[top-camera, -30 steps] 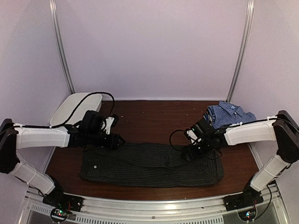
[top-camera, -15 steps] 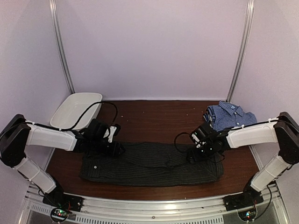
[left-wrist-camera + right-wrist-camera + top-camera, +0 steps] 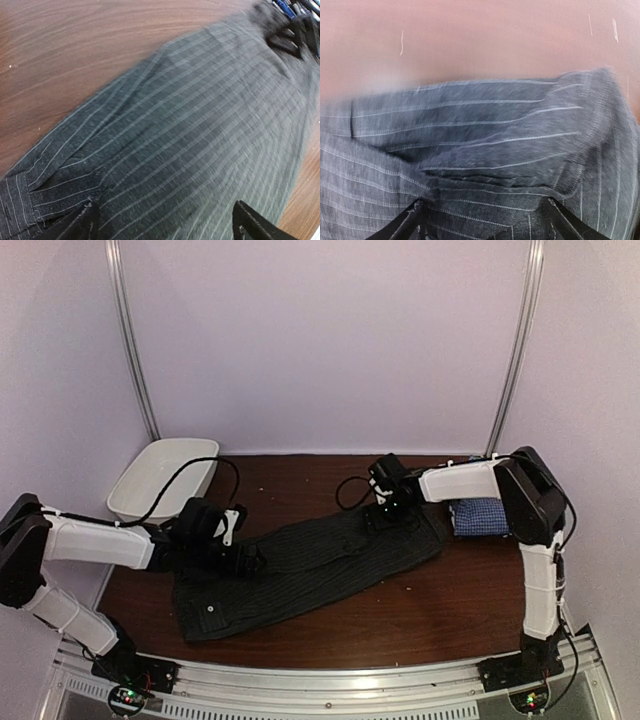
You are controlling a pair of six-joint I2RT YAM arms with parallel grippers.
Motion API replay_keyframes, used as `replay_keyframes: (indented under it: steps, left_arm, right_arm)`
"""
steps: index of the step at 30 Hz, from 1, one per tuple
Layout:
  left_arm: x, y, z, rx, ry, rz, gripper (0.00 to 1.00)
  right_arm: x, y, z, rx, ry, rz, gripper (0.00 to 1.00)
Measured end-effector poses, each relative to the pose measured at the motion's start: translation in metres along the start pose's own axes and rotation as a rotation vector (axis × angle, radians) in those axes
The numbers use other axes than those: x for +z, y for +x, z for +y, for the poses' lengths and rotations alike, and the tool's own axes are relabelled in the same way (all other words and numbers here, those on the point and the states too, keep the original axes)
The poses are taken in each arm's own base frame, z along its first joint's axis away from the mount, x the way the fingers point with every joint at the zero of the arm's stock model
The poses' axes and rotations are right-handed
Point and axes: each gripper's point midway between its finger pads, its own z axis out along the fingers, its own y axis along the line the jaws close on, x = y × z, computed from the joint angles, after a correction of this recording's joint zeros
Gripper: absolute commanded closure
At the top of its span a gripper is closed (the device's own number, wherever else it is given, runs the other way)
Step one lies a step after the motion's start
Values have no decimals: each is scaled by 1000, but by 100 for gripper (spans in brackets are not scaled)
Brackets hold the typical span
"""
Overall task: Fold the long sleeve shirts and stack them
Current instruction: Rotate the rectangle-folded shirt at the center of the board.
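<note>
**Operator:** Report the position of the black pinstriped shirt [image 3: 320, 570].

**Technician:** In the top view it lies flat on the brown wooden table [image 3: 430, 590] as a long band. It runs diagonally from lower left of the frame up toward right of centre.

**Operator:** And the second garment?

**Technician:** The blue-and-white checked shirt [image 3: 478, 515] sits folded at right of centre, just beyond the upper end of the black shirt. The right arm partly hides it.

**Operator:** State of the left gripper [image 3: 248, 560]?

**Technician:** It is low over the left part of the black shirt. In the left wrist view its fingers [image 3: 252, 225] stand wide apart, with flat striped cloth beneath them and nothing clamped.

**Operator:** State of the right gripper [image 3: 384, 518]?

**Technician:** It is at the upper right end of the black shirt. Its fingers [image 3: 412, 220] are spread wide, with a rumpled ridge of cloth between the tips.

**Operator:** Other items?

**Technician:** A white oval tub [image 3: 130, 485] stands at the upper left of the table, apart from both shirts.
</note>
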Motion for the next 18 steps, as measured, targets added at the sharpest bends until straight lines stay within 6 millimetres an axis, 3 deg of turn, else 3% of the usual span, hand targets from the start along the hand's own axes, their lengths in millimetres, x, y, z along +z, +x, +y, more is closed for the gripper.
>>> replay_keyframes:
  steps: [5,7,9,13,18]
  left_arm:
    - [-3,-2,0,-1,-4,-7,2]
    - [-2,0,1,-1,-8,7,2]
    - [0,4,3,-2,-14,24,2]
    - [6,15,4,-6,-16,65,2]
    - [15,28,3,-4,5,116,4]
  right_arm:
    - [39,-86,4,-69,71,-115,17]
    - [46,-106,6,-92,86,-152,16]
    - [46,-112,5,-117,97,-163,15]
    - [25,-112,4,-154,91,-181,13]
    - [-42,-119,-1,-161,57,-258,12]
